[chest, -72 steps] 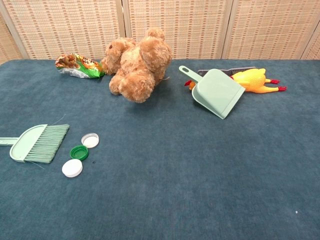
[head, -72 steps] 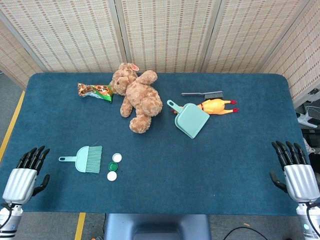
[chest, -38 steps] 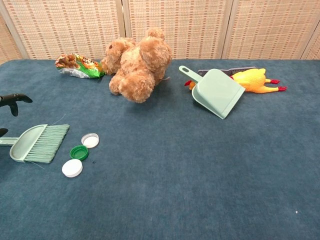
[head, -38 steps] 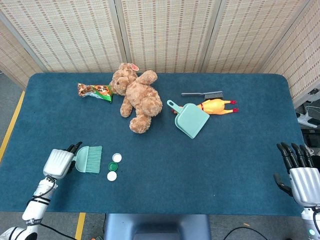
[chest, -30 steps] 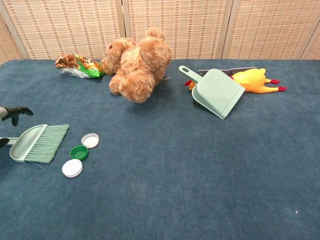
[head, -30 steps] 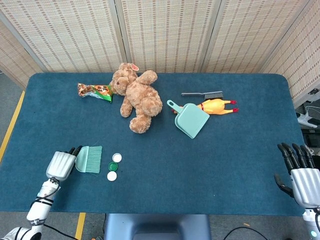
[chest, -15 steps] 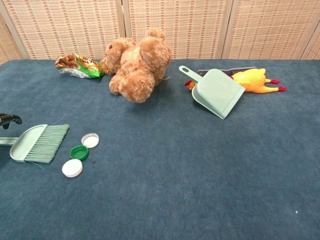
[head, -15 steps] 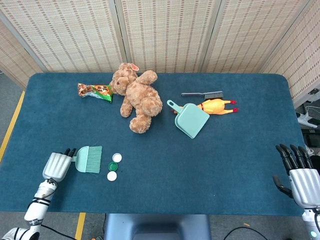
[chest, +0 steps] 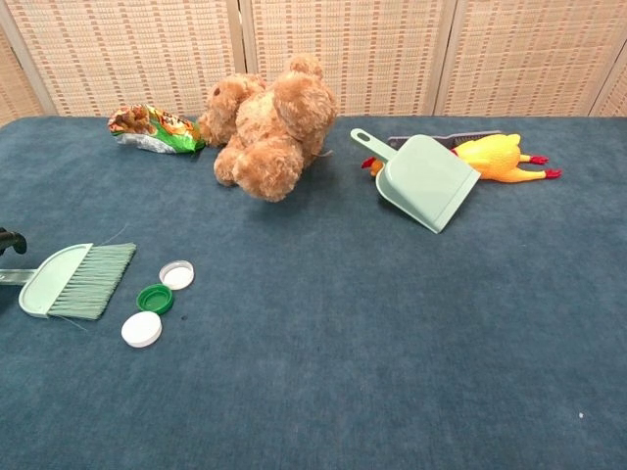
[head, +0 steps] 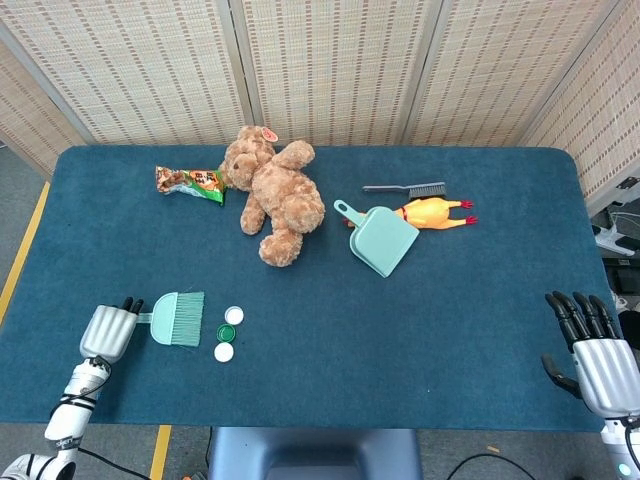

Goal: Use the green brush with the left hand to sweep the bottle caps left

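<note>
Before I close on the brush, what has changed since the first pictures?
The left hand came in from the near-left edge to the handle of the green brush, overshot a little and eased back left to the handle's end; whether it grips yet cannot be told. The right hand barely shifted. The brush, the three bottle caps and the teddy bear have not moved.

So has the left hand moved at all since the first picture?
Yes. The left hand has come in from the table's near left corner to the handle end of the brush.
</note>
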You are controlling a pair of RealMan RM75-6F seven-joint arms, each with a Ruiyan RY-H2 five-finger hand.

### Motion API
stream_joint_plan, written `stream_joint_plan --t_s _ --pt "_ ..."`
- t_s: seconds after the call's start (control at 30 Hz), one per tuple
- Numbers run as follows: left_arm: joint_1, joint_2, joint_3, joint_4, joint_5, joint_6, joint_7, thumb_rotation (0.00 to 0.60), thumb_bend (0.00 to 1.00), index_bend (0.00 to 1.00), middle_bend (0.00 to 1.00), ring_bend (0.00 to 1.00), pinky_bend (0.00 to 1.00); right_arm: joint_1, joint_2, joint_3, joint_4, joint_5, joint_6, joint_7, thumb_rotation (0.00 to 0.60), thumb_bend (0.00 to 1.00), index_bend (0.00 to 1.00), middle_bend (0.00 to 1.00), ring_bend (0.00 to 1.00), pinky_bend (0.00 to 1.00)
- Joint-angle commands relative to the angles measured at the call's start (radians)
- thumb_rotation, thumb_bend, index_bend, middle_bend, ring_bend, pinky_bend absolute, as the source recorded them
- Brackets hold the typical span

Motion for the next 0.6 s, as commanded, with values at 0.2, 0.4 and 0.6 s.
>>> stream_joint_plan --t_s 0.2,0.4,0.6 --pt "-0.002 -0.031 0.003 0.060 0.008 0.003 -0.023 0.600 0.41 0.32 0.37 0.68 0.76 0.001 0.003 -0.001 -0.001 0.002 -0.006 0.004 0.600 0.26 0.00 0.06 0.00 0.00" --pt "-0.005 -0.049 0.007 0.102 0.019 0.005 -0.029 0.600 0.41 0.32 0.37 0.68 0.76 0.001 0.004 -0.003 -0.004 0.003 -0.010 0.006 0.600 0.26 0.00 0.06 0.00 0.00" --pt "-0.006 -0.067 0.012 0.142 0.025 0.004 -0.032 0.600 0.41 0.32 0.39 0.68 0.76 0.001 0.006 -0.004 -0.006 0.002 -0.012 0.008 0.600 0.26 0.00 0.06 0.00 0.00"
